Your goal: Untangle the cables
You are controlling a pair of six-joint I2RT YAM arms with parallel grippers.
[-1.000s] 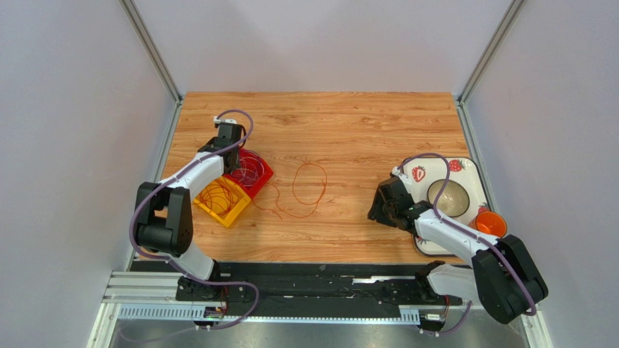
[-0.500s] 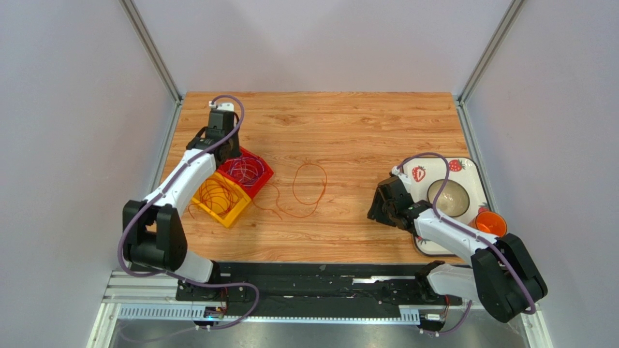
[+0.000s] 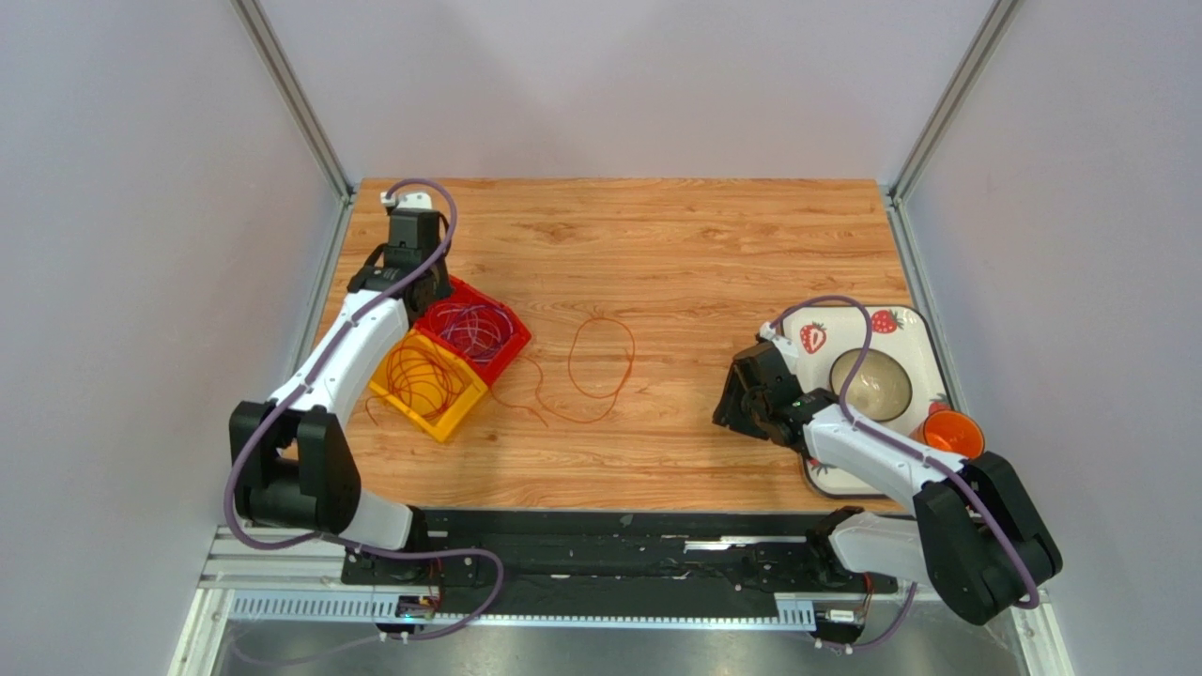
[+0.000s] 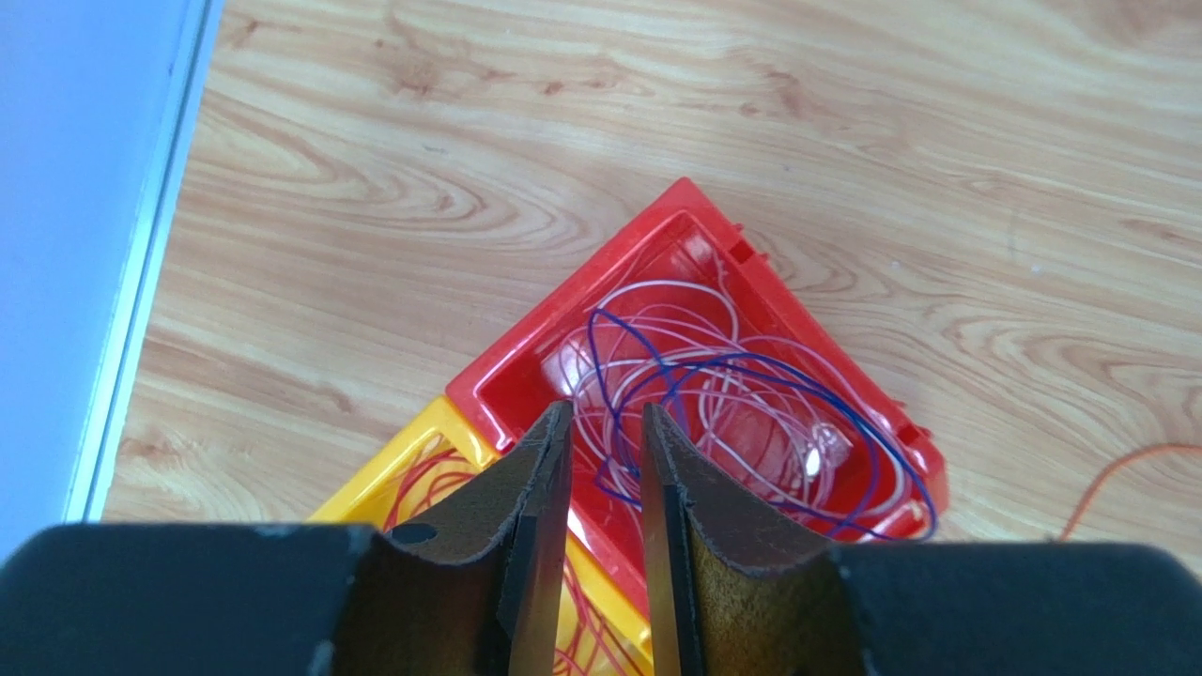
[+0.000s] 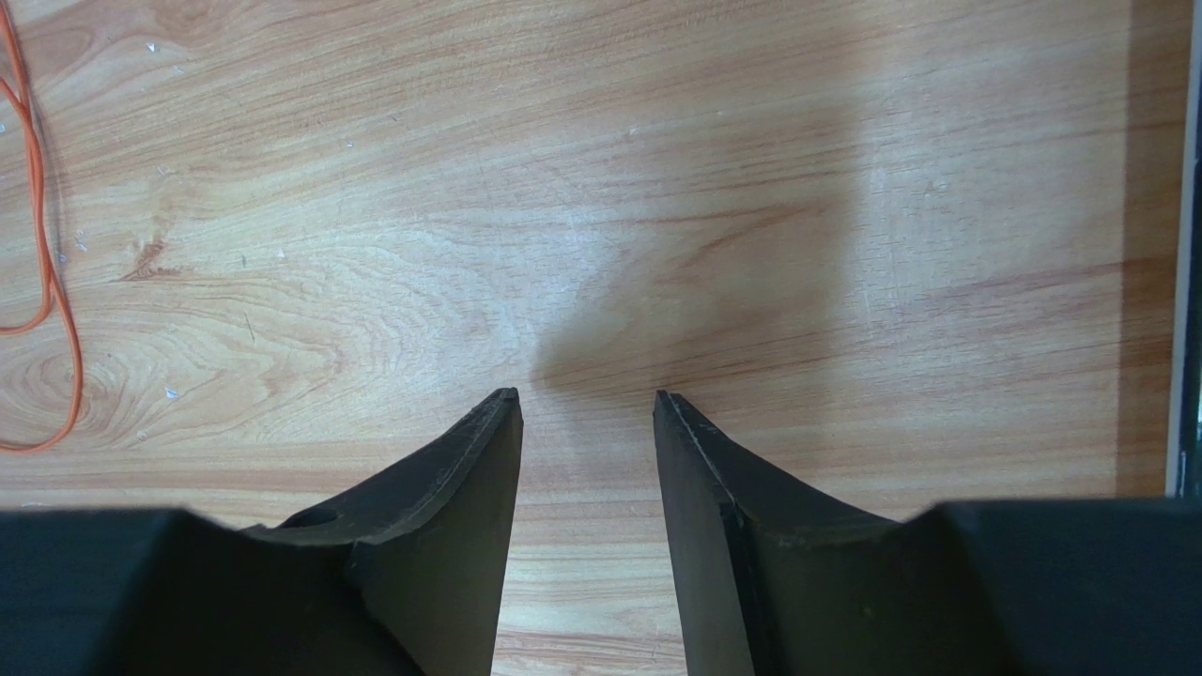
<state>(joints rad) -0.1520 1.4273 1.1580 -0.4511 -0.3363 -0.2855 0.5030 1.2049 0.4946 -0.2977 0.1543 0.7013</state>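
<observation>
A red bin (image 3: 514,338) holds dark purple and pale lilac cables (image 3: 474,326); the left wrist view shows them curled loosely (image 4: 734,402) inside the bin (image 4: 487,383). A yellow bin (image 3: 452,418) beside it holds orange cables (image 3: 419,378). One orange cable (image 3: 600,361) lies in a loop on the table, with a tail towards the bins. My left gripper (image 3: 418,286) hovers above the red bin's far-left corner, jaws slightly apart and empty (image 4: 607,416). My right gripper (image 3: 732,404) is open and empty over bare wood (image 5: 586,402), right of the orange loop (image 5: 54,289).
A strawberry-print plate (image 3: 910,331) at the right edge carries a bowl (image 3: 871,383); an orange cup (image 3: 952,434) stands by it. A metal rail (image 3: 328,282) and wall run close along the left of the bins.
My left arm has drawn back from over the red bin towards the far-left corner of the table. The purple and pale cables stay in the bin. The right arm has not moved.
</observation>
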